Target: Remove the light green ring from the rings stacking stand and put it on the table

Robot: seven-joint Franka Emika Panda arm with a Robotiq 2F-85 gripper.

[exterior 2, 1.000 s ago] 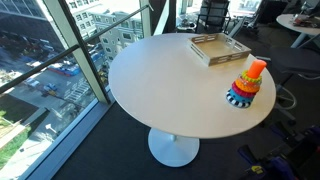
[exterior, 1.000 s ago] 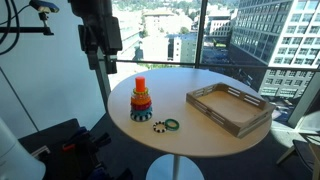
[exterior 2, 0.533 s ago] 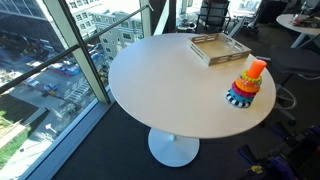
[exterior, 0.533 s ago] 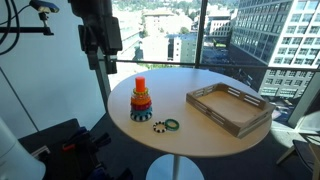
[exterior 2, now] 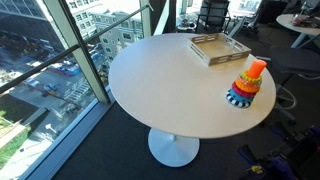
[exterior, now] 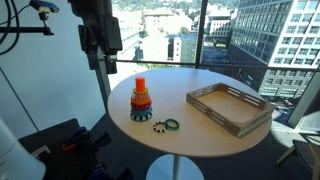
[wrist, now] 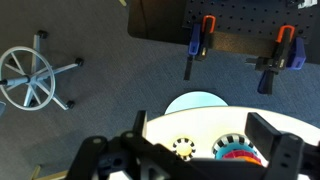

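In an exterior view the gripper (exterior: 98, 58) hangs high, well apart from the rings stacking stand (exterior: 141, 100) on the table (exterior: 200, 85). The light green ring is probably in its stack, too small to tell. In the wrist view the jaws are spread and empty

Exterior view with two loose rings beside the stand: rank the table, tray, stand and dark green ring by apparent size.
1. table
2. tray
3. stand
4. dark green ring

All are at a similar distance from the camera, so the order is not in doubt.
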